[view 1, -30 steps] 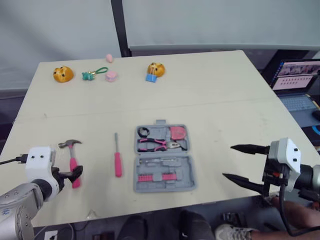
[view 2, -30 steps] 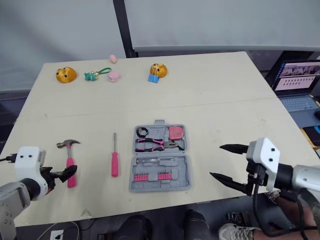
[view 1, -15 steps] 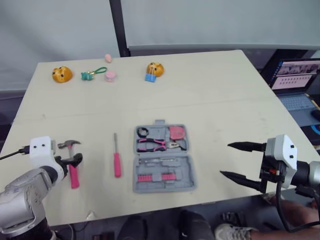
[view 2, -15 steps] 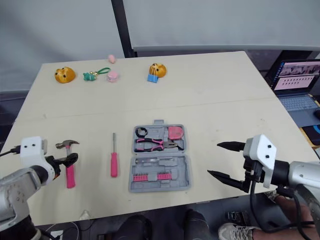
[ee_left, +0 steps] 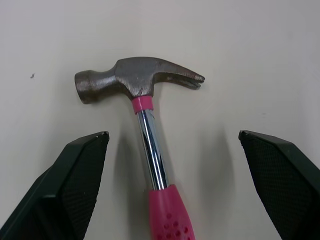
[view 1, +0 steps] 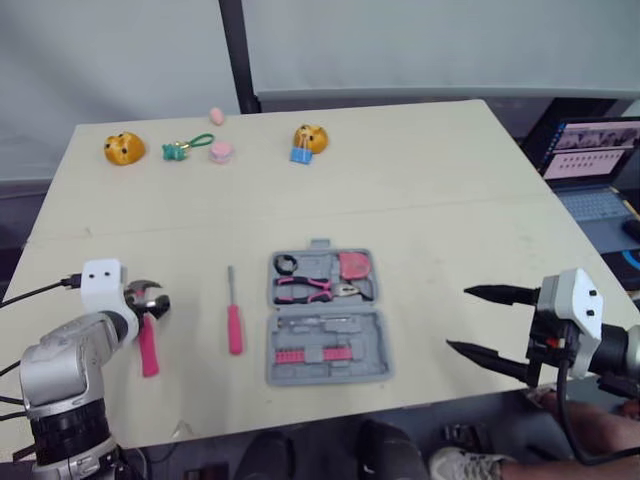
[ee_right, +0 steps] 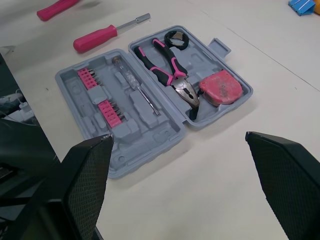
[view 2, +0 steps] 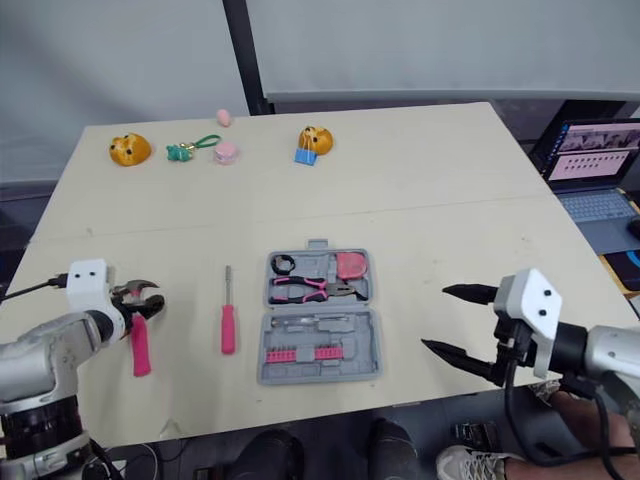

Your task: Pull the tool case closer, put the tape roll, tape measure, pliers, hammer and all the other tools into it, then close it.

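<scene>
Near the middle of the desk's front edge, the grey tool case lies open and flat in the head view. A pink-handled screwdriver lies just beside its left side. The hammer lies by the desk's left edge, handle toward the front. The left gripper hovers at the hammer's head, claw released. The right gripper hangs near the front right corner, well apart from the case, its claw spread wide and empty.

Seen from the left wrist, two black fingers stand on either side of the hammer's steel shaft, touching neither it nor the head.

Seen from the right wrist, the open case holds the pliers, the red tape measure and the black tape roll in one half, pink bits and a slim driver in the other.
</scene>
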